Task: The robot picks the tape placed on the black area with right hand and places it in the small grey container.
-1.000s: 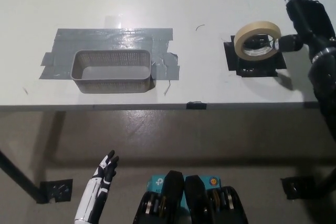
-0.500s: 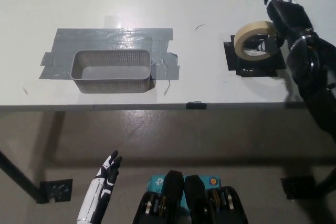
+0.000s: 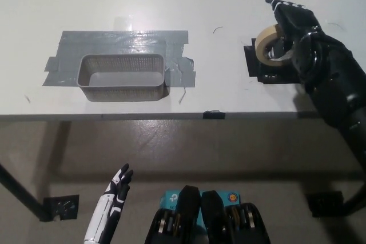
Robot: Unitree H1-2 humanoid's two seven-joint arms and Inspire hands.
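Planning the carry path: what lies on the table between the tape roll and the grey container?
In the head view, only grey tape patches beside the container, then bare table up to the tape roll.

My right hand [image 3: 290, 22] is glossy black with pale bands near the fingertips, on a thick black arm [image 3: 337, 92] built of rounded, shiny segments. My left hand [image 3: 119, 182] is white with black finger segments and dark joints, on a slim white forearm [image 3: 102, 221] with a thin dark seam along it.

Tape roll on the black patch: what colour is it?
The tape roll is cream-beige, seen in the head view.
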